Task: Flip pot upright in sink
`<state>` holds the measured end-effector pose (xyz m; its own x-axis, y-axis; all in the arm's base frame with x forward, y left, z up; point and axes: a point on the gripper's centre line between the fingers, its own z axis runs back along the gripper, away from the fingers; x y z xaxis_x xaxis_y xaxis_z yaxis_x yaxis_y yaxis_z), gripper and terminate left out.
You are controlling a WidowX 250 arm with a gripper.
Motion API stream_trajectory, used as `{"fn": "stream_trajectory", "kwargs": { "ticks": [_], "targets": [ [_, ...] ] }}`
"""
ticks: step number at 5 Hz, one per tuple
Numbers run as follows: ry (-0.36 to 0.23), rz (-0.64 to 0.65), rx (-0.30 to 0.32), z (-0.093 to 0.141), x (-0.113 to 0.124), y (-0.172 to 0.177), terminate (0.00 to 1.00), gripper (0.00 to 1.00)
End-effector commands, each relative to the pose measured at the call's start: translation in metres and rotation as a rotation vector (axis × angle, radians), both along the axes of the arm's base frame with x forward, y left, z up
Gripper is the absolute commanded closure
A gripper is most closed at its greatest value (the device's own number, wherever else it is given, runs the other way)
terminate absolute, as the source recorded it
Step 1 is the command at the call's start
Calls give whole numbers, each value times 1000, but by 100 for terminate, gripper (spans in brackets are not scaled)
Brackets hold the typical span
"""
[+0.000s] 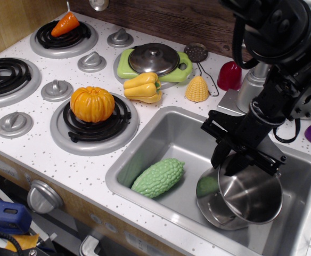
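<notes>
Counter: white speckled top (81,165) with a dark wood-grain back wall (198,24) behind it.
Burners: coil rings at left; a carrot (66,23) lies on the far one, a pumpkin (92,104) sits on the ring nearest the sink.
Knobs: grey knobs (57,89) stand among the burners.
Back row: green pan (153,62) with steel lid; yellow pepper (142,87) just in front of it; corn (197,89), strainer (197,53) and red cup (229,75) to its right.
Faucet: grey, behind the middle of the sink's far edge, partly hidden by the arm (254,85).
Sink: grey basin (166,133) set in the counter, right of the pumpkin burner.
Gourd: green, lying in the sink's near left part (158,177).
Pot: in the sink's near right part (239,198), mouth facing up and tilted toward the camera; interior visible, with a green reflection on its left wall.
Gripper: black (240,153), reaching down from the upper right, at the pot's far rim.
Jaws: seem closed on the far rim, with one bar across the rim's top; the contact itself is hard to make out.
Gourd–pot: apart, with bare sink floor between.
</notes>
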<state>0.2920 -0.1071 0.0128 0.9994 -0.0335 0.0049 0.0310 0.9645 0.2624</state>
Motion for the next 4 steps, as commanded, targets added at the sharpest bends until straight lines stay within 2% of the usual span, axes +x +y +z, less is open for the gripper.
{"fn": "stream_trajectory", "kwargs": {
  "ticks": [1, 3, 4],
  "targets": [
    [-73, -7, -36, 24, 7, -6, 0, 0],
    [-73, -7, -36, 24, 7, -6, 0, 0],
    [-73, -7, -36, 24, 7, -6, 100, 0]
  ]
}}
